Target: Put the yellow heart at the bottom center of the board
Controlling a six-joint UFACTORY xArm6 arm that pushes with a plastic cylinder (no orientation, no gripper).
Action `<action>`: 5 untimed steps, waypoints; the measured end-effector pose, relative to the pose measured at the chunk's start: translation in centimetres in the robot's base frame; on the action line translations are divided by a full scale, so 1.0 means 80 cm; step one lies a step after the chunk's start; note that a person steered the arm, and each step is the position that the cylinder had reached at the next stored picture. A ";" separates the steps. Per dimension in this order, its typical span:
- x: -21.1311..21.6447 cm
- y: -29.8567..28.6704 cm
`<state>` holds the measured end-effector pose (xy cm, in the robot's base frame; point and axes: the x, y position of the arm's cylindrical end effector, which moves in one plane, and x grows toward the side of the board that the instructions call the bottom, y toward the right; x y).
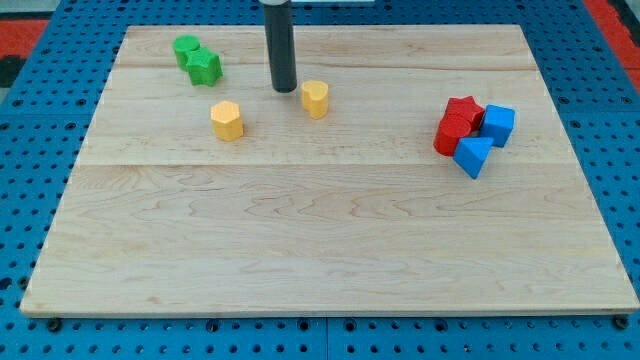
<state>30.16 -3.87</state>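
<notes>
The yellow heart [315, 98] lies in the upper middle of the wooden board [330, 240]. My tip [284, 89] stands just to the heart's left and slightly above it, a small gap apart. A yellow hexagon block [227, 120] lies further left and a little lower.
Two green blocks [197, 59] sit together at the upper left. At the right, two red blocks [457, 124] touch a blue cube [498, 124] and a blue triangular block [473, 156]. A blue pegboard [30, 200] surrounds the board.
</notes>
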 end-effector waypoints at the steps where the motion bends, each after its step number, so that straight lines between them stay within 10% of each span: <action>1: 0.033 0.040; 3: 0.168 0.067; 5: 0.170 0.120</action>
<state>43.78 5.76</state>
